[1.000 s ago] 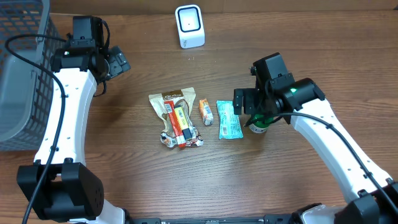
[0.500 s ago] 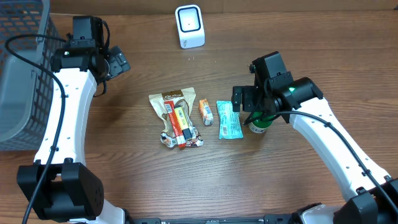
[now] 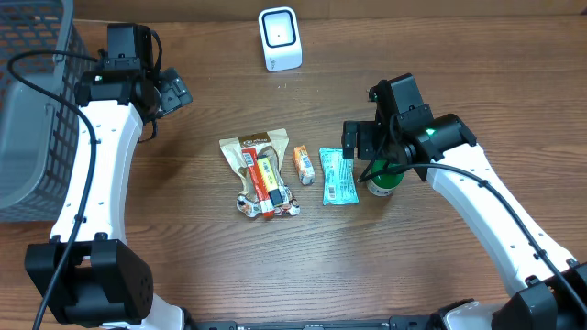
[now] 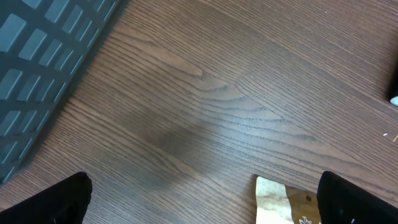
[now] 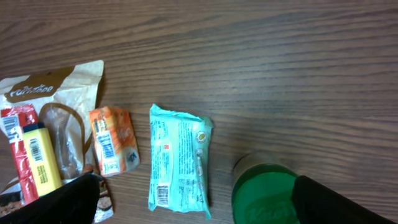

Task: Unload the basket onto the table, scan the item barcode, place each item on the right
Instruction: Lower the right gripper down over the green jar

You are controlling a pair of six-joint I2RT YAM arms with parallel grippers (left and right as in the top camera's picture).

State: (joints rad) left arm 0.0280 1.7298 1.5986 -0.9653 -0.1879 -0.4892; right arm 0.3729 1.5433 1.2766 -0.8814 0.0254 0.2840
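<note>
Basket point(image 3: 27, 110) sitting far left. Left gripper point(image 3: 172, 92) hanging near it, jaws wide apart, holding nothing. Brown pouch point(image 3: 257, 147), orange packet point(image 3: 304, 165), teal packet point(image 3: 337, 177) lying mid-table, scanner point(image 3: 280, 38) standing behind them. Right gripper point(image 3: 371, 154) hovering over green-capped bottle point(image 3: 382, 181), jaws spread, gripping nothing.

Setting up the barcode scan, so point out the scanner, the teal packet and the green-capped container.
scanner point(image 3: 280, 38): overhead view, white front face.
teal packet point(image 5: 179, 162): right wrist view, middle of wrapper.
green-capped container point(image 5: 261, 196): right wrist view, on its cap.
</note>
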